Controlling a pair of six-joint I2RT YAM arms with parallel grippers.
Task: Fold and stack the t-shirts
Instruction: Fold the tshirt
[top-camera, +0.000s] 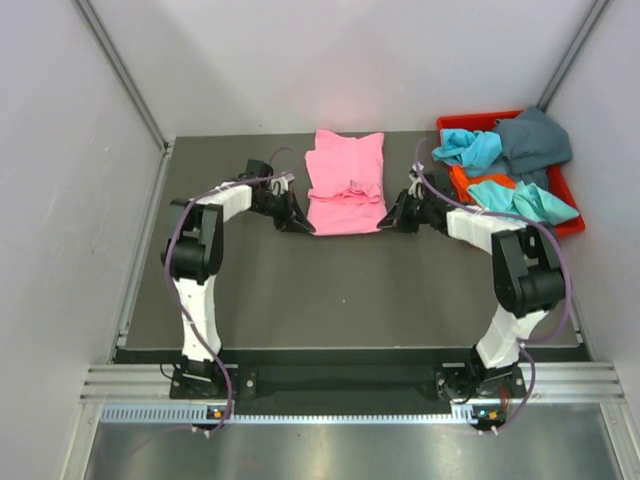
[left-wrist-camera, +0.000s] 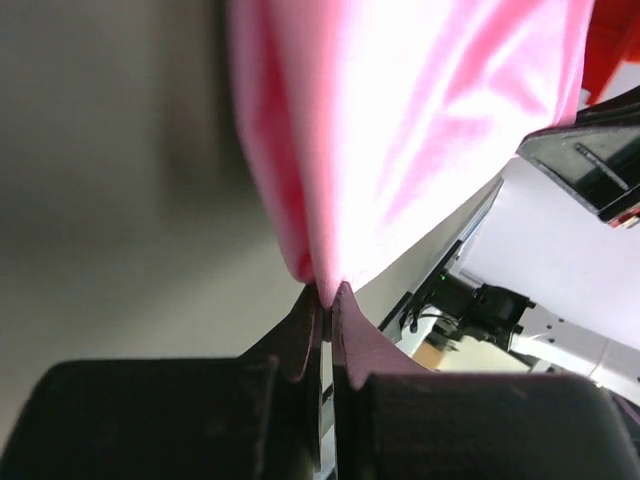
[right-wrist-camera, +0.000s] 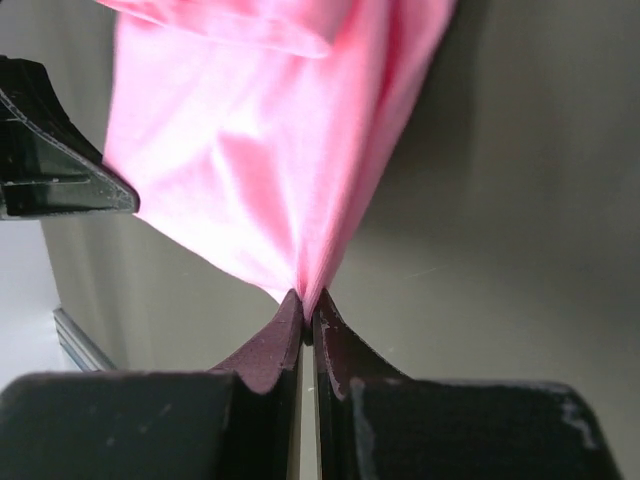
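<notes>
The bright pink t-shirt (top-camera: 345, 180) lies partly folded on the dark table, back centre. My left gripper (top-camera: 302, 224) is shut on its near left corner; the left wrist view shows the pink cloth (left-wrist-camera: 400, 130) pinched between the fingertips (left-wrist-camera: 305, 320). My right gripper (top-camera: 388, 222) is shut on its near right corner; the right wrist view shows the pink cloth (right-wrist-camera: 270, 170) pinched at the fingertips (right-wrist-camera: 285, 325). Turquoise t-shirts (top-camera: 470, 148), a dark teal-grey one (top-camera: 535, 140) and an orange one (top-camera: 470, 183) lie heaped in the bin.
A red plastic bin (top-camera: 572, 222) stands at the back right, close to my right arm. Grey walls enclose the table (top-camera: 330, 290) on the left, back and right. The right arm shows in the left wrist view (left-wrist-camera: 560, 240).
</notes>
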